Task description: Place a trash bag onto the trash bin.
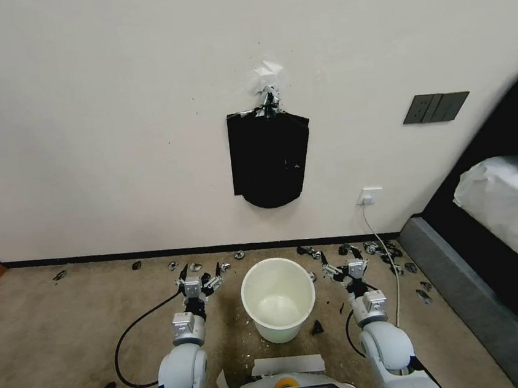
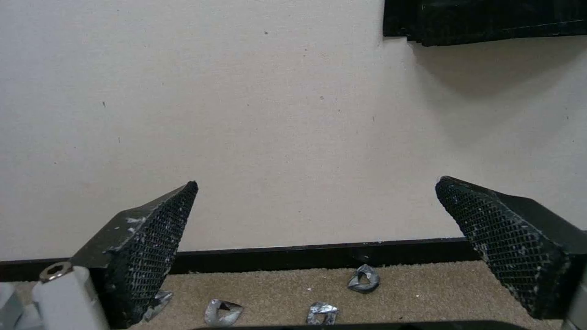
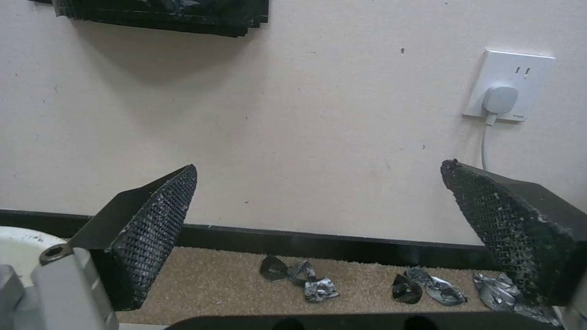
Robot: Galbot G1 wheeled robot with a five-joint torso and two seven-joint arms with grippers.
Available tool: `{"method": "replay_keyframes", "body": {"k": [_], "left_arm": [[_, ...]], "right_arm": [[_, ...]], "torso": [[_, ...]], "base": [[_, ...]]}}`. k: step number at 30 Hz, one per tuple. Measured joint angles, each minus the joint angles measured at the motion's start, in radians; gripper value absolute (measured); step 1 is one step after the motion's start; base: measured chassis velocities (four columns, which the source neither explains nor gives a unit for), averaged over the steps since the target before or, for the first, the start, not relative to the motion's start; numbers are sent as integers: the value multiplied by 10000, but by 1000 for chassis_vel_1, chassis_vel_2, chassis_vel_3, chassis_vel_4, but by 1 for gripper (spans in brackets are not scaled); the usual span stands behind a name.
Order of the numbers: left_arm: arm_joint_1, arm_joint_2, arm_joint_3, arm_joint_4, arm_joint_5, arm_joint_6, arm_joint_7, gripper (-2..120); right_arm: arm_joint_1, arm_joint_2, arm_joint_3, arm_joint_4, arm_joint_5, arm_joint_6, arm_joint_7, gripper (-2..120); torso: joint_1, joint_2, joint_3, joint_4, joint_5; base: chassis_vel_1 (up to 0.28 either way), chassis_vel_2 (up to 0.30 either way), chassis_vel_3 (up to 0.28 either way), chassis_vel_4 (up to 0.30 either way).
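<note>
Bin, cream-white and lidless, is seen upright on the carpet in head view, centred just in front of the robot, between the two grippers and a little short of the wall; its inside looks bare, w/ no black film on the rim. No single loose bag can be made out in any view; a flat black bag bundle w/ rounded bottom edge is hung on the wall by a silver clip, above and behind the bin. Going left to right: a black cable is laid across the carpet, then the left gripper is held low beside the bin's left side, jaws spread wide w/ nothing between them; in left wrist view its fingers are set well apart, pointed at the wall and baseboard, w/ foil scraps on the carpet beyond. Right of the bin, the right gripper is held at matching height, jaws likewise spread and bare; in right wrist view its fingers frame more scraps, the bin rim at one edge, and an outlet w/ a plug in it. Further right a wall switch plate and a bed are seen.
</note>
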Motion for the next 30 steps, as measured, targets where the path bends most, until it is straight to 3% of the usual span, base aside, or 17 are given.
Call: {"method": "replay_keyframes", "body": {"k": [13,15,17,19,20,22,23,30], "left_arm": [[33,36,12,-6,-26,-61,-39,100],[172,180,80,-116,-145,-388,-221,100],[520,528,241,-390,-440,-1218,-662,100],[520,528,241,-390,-440,-1218,-662,100],[852,867,397,-654,-721,-2026,-1086,100],[1062,1104,566,-885,-920,-2417,-1216,100],[1276,1379,1044,-1298,-1096,-2713,-1082,100],[1614,1505,1075,-1508,-1208,-2820,-994,100]], "right_arm": [[-96,-31,0,57,0,74,35,100],[-478,-172,15,389,0,475,255,100],[-1440,-526,86,1165,-3,1439,797,100],[-1440,-526,86,1165,-3,1439,797,100],[-2129,-763,122,1723,0,2136,1184,100],[-2423,-742,-128,1862,21,2383,1275,100],[-2525,-705,-330,1863,14,2479,1317,100],[-2386,-698,-502,1620,-114,2476,1527,100]], "torso": [[1,0,0,1,1],[1,0,0,3,2],[0,0,0,-2,0],[0,0,0,-2,0],[0,1,-1,-5,-9],[0,2,0,1,0],[0,2,-1,-2,5],[0,1,0,0,-3]], "base": [[0,0,0,0],[0,0,0,0],[0,0,0,0],[0,0,0,0],[0,0,0,0],[0,0,0,0],[0,0,0,0],[0,0,0,0]]}}
